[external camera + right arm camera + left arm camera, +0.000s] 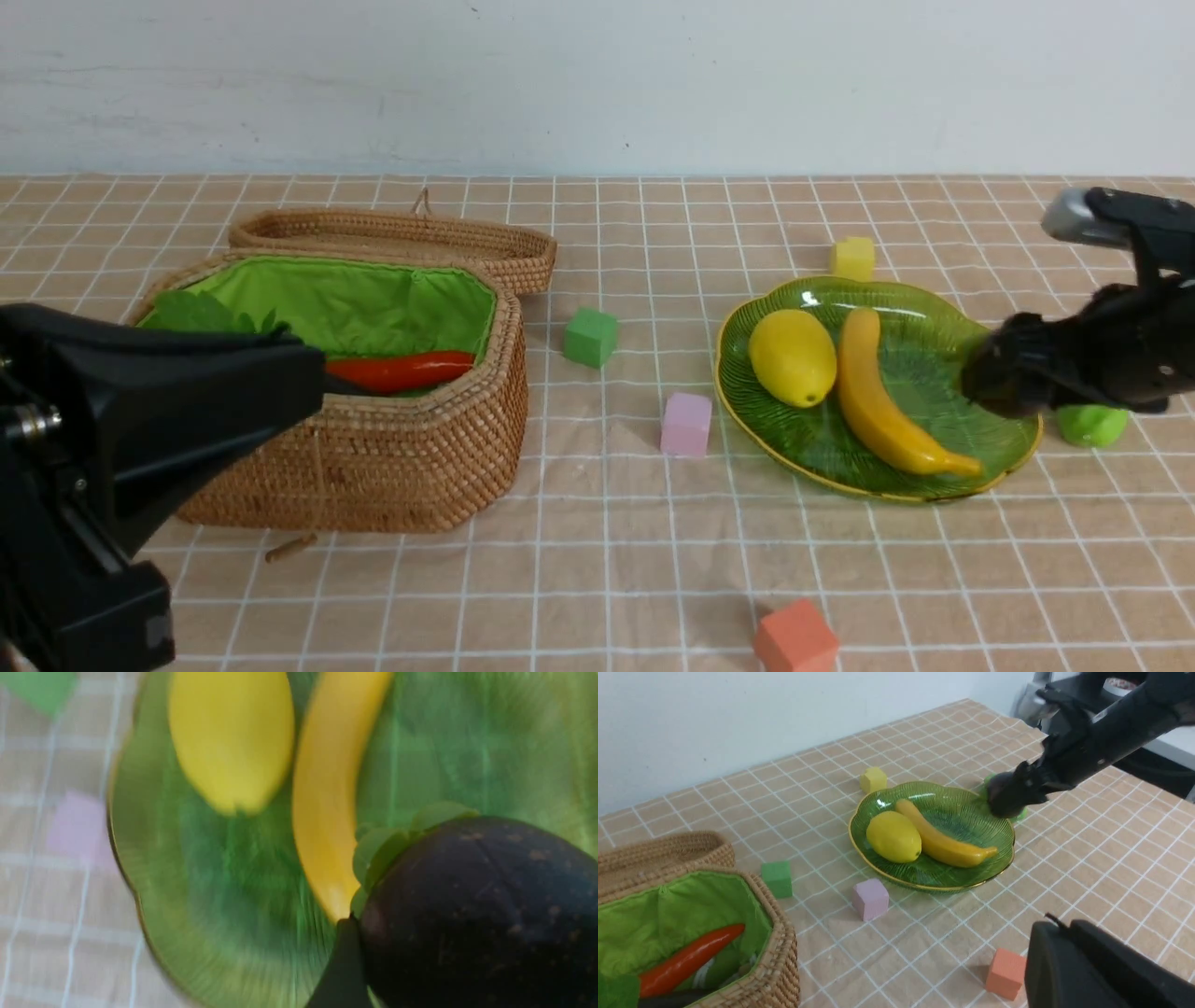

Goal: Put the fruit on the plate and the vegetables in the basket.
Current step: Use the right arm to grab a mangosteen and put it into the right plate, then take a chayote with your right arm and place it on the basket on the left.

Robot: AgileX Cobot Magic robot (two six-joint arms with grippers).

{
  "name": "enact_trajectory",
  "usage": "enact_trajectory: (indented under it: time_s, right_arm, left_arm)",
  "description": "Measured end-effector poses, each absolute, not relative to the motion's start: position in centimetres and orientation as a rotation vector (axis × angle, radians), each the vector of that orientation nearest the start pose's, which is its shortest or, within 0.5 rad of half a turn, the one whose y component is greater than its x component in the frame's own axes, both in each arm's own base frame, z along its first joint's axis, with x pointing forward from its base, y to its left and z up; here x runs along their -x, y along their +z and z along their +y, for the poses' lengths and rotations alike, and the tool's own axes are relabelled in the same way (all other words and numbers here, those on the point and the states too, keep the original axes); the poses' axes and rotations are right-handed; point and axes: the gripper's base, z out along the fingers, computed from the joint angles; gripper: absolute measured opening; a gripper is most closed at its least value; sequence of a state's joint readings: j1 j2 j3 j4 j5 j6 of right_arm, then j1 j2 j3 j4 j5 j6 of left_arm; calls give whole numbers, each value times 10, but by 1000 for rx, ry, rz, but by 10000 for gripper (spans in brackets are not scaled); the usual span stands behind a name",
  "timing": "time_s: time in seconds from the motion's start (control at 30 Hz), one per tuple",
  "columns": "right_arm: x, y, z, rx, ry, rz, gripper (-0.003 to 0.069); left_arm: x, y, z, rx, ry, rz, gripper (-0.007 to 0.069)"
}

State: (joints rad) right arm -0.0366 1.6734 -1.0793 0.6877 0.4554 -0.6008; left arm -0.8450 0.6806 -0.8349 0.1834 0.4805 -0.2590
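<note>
While right pincer point(1018, 373) pinches one purple fruit point(481, 910), plate point(934, 364) holds one lemon point(793, 358), one banana point(887, 401).

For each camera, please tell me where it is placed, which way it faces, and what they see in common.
Front view: between the two arms, looking forward over the basket and plate; both arms show.
Left wrist view: on the left arm, looking across the table toward the plate; part of its own gripper and the right arm show.
Right wrist view: on the right arm, looking down on the plate; a finger shows beside the held purple fruit.
Front and left wrist views share the red pepper.
</note>
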Motion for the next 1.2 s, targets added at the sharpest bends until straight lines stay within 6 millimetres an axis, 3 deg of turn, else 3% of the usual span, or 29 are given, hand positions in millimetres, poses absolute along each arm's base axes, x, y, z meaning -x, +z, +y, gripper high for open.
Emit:
enact_trajectory:
  time_s: [0.13,0.17,0.33,0.4,0.53,0.63,0.83,1.03,1.2]
  right_arm:
    - [-375,213,16,49,332,2429,593]
    - [-382,209,16,50,332,2432,629]
    - [-386,223,13,75,382,2442,677]
    - [-384,228,8,58,397,2449,666]
    - [-376,246,-19,-102,395,2447,586]
    - [-374,249,-48,-335,379,2425,517]
    - [-402,217,-74,-561,368,2453,501]
    - [-433,189,-88,-575,271,2519,549]
    - [-439,180,-99,-608,143,2567,561]
  left_arm:
    - [-93,394,-94,-609,-606,1700,26]
    - [-93,395,-94,-608,-609,1692,26]
    - [-93,396,-94,-606,-612,1684,26]
    - [-93,396,-94,-606,-614,1681,26]
    - [-93,398,-95,-606,-612,1658,26]
    - [-93,399,-95,-604,-616,1641,26]
    - [-93,400,-95,-604,-617,1633,26]
    - [-93,398,-95,-608,-608,1654,26]
    - [-93,397,-94,-607,-605,1668,27]
